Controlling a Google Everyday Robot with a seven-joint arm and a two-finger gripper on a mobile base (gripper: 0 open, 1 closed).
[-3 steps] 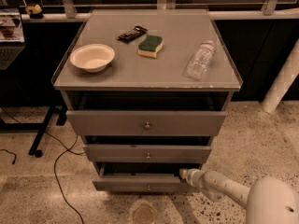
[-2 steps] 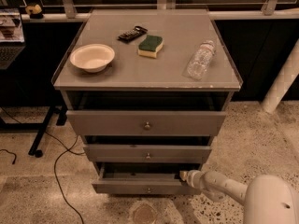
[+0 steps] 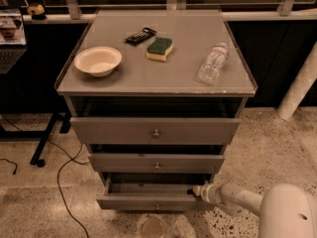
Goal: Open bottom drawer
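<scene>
The bottom drawer point(image 3: 143, 201) is the lowest of three grey drawer fronts and is pulled out the furthest, showing a shallow grey inside. Its small round knob point(image 3: 157, 207) sits at the centre of the front. My gripper point(image 3: 194, 192) is at the drawer's right end, at the top edge of the front, at the tip of my white arm point(image 3: 233, 197) that reaches in from the lower right. The middle drawer point(image 3: 156, 161) and the top drawer point(image 3: 154, 130) above it also stand partly out.
On the cabinet top point(image 3: 237, 83) lie a white bowl point(image 3: 97, 60), a green and yellow sponge point(image 3: 159, 48), a black remote and a clear plastic bottle point(image 3: 212, 63). A black cable point(image 3: 62, 167) runs over the floor at left. A white post point(image 3: 299, 86) stands at right.
The arm and gripper have stayed at the drawer's right end; the bottom drawer has come further out.
</scene>
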